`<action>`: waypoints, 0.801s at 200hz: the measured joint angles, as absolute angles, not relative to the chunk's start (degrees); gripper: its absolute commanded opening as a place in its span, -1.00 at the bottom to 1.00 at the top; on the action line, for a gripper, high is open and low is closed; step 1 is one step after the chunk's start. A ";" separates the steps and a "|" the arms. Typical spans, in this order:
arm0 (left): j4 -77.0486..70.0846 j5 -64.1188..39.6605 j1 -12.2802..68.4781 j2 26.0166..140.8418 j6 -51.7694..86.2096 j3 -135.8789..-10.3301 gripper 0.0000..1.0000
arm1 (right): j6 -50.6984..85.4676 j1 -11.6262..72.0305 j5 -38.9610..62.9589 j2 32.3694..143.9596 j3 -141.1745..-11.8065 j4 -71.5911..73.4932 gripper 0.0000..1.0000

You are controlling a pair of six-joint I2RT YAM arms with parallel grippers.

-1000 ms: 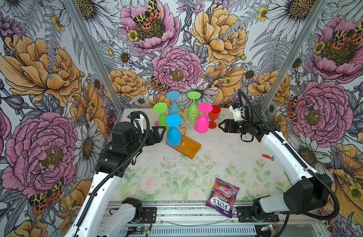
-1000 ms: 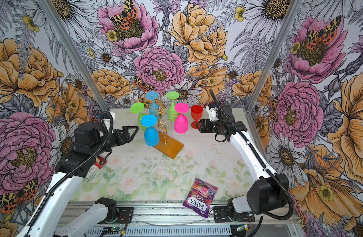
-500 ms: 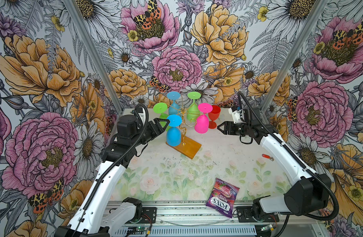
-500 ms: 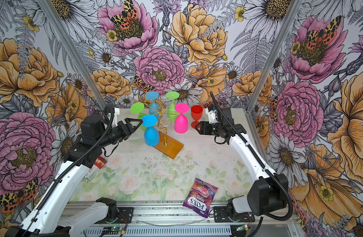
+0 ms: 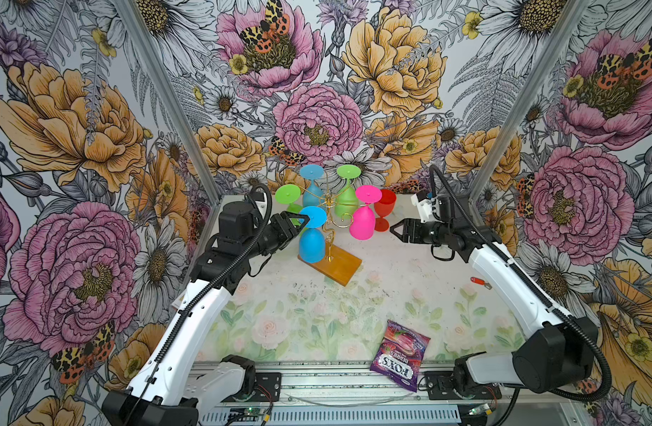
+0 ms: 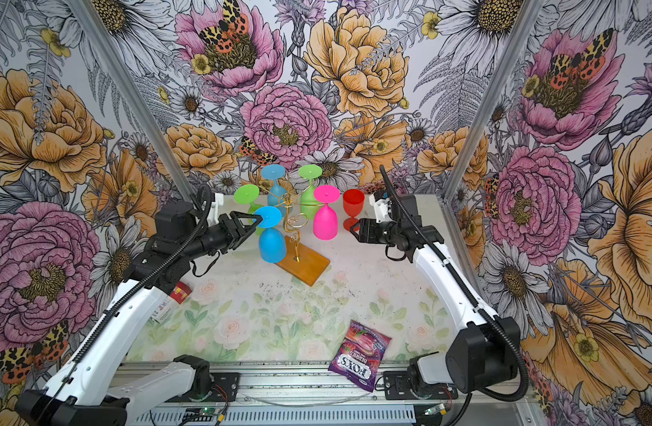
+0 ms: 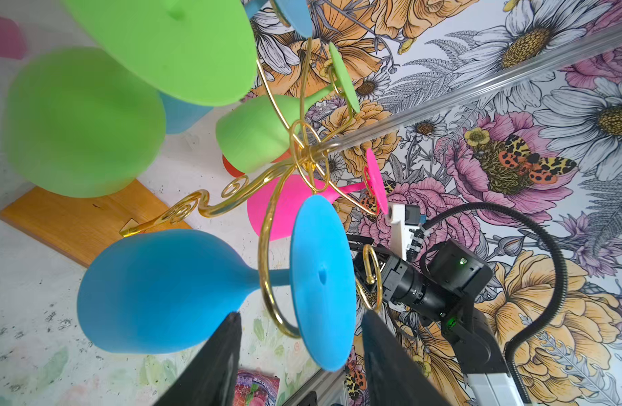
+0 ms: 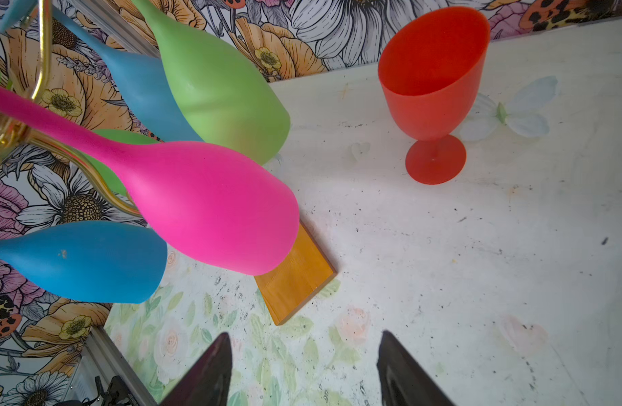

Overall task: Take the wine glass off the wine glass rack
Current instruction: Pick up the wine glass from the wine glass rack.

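The tabletop, printed with pale flowers, is cut off at its near edge by the metal rail. Toward the back stands the wine glass rack, its gold wire hard to follow in both top views, fixed on a wooden base. 5 glasses hang from it upside down.

The left claw reaches in from the side with its jaws apart. They straddle the stem and foot of the blue wine glass, which hangs on the rack's near arm. From the wrist view I see no finger pressing on it. The right claw hovers gaping and empty, near the pink glass.

A second blue glass and a green glass hang at the rear. Another green glass shows its foot, with its bowl mostly hidden behind the left claw. A red glass stands upright on the tabletop beside the rack.

A purple sweets bag overhangs the near edge. A red and white box is largely hidden under the left arm. A small red item near the right arm is too small to identify.
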State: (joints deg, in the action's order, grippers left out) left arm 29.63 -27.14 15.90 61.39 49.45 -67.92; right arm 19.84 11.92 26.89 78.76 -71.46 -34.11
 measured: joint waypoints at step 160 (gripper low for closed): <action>29.61 -28.42 16.03 61.41 51.96 -67.92 -0.56 | 20.64 11.66 27.97 78.41 -69.47 -32.73 0.32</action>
